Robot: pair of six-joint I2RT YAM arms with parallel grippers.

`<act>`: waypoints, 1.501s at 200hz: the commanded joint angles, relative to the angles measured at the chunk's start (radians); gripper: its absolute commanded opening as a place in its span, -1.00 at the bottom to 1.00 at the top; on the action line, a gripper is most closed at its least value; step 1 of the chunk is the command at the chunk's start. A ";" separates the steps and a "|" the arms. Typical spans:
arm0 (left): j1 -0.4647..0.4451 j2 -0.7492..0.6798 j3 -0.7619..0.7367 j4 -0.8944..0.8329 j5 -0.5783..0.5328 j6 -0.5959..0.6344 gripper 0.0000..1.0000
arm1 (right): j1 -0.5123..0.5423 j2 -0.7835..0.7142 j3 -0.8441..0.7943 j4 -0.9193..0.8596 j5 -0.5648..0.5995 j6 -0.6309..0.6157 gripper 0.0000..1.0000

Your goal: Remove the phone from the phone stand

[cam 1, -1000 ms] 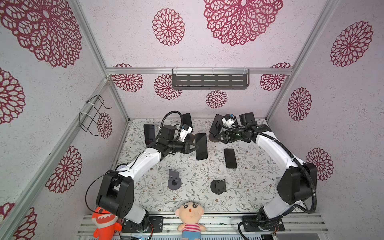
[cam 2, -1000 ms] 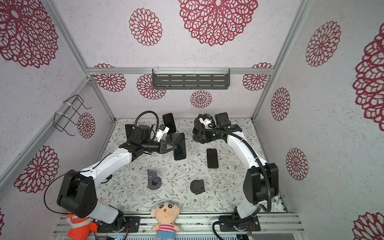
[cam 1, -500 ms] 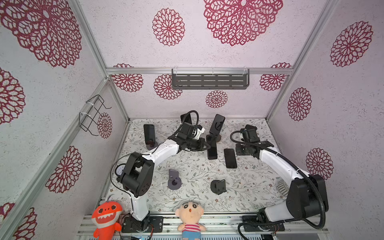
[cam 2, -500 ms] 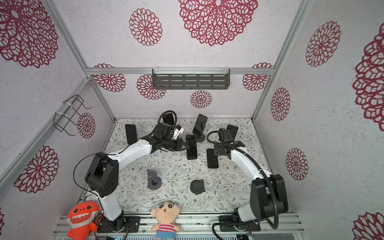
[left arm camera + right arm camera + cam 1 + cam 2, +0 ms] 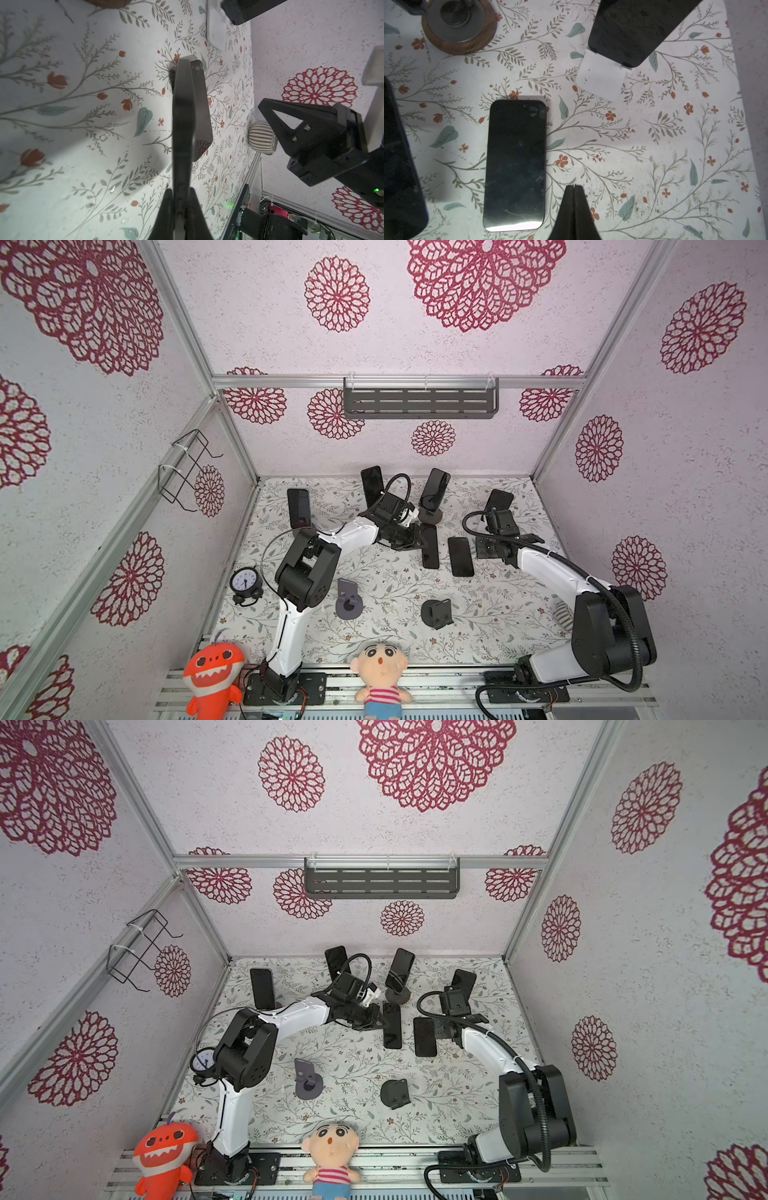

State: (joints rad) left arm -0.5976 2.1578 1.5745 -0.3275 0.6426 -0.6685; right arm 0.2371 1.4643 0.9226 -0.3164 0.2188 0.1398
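At the middle of the bench (image 5: 386,585), your left gripper (image 5: 180,193) is clamped on the phone (image 5: 182,116) (edge-on to its wrist camera), off the wooden-based stand (image 5: 430,515) behind it; your right gripper (image 5: 574,187) is pinched closed on nothing, beside a second phone (image 5: 515,164) lying flat.
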 commanded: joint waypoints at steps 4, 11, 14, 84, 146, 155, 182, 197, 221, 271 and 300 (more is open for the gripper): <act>-0.015 0.027 0.060 -0.003 0.046 -0.023 -1.00 | -0.016 0.016 -0.002 0.038 0.021 -0.026 -1.00; -0.020 0.036 0.070 -0.012 0.048 -0.024 -1.00 | -0.018 0.019 -0.002 0.042 0.018 -0.026 -1.00; -0.020 0.040 0.075 -0.015 0.048 -0.025 -1.00 | -0.019 0.020 -0.002 0.043 0.019 -0.025 -1.00; -0.027 0.101 0.114 -0.042 0.082 -0.069 -1.00 | -0.030 0.071 -0.001 0.061 0.044 -0.062 -0.99; -0.031 0.152 0.164 -0.080 0.085 -0.122 -1.00 | -0.038 0.116 0.011 0.073 0.054 -0.059 -1.00; -0.031 0.154 0.169 -0.087 0.085 -0.121 -0.96 | -0.038 0.127 0.018 0.070 0.065 -0.061 -1.00; -0.031 0.171 0.173 -0.098 0.093 -0.126 -0.88 | -0.038 0.161 0.034 0.072 0.064 -0.062 -0.99; -0.031 0.183 0.180 -0.102 0.096 -0.129 -0.86 | -0.038 0.181 0.040 0.083 0.066 -0.058 -0.99; -0.031 0.195 0.186 -0.102 0.096 -0.132 -0.80 | -0.039 0.207 0.046 0.094 0.065 -0.048 -0.99; -0.030 0.215 0.196 -0.107 0.092 -0.134 -0.70 | -0.038 0.232 0.041 0.127 0.040 -0.046 -0.99; -0.028 0.224 0.200 -0.096 0.084 -0.150 -0.71 | -0.039 0.247 0.041 0.138 0.019 -0.044 -0.99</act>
State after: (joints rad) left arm -0.6220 2.3581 1.7515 -0.4271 0.7475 -0.8032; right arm 0.2054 1.7046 0.9379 -0.1982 0.2565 0.0898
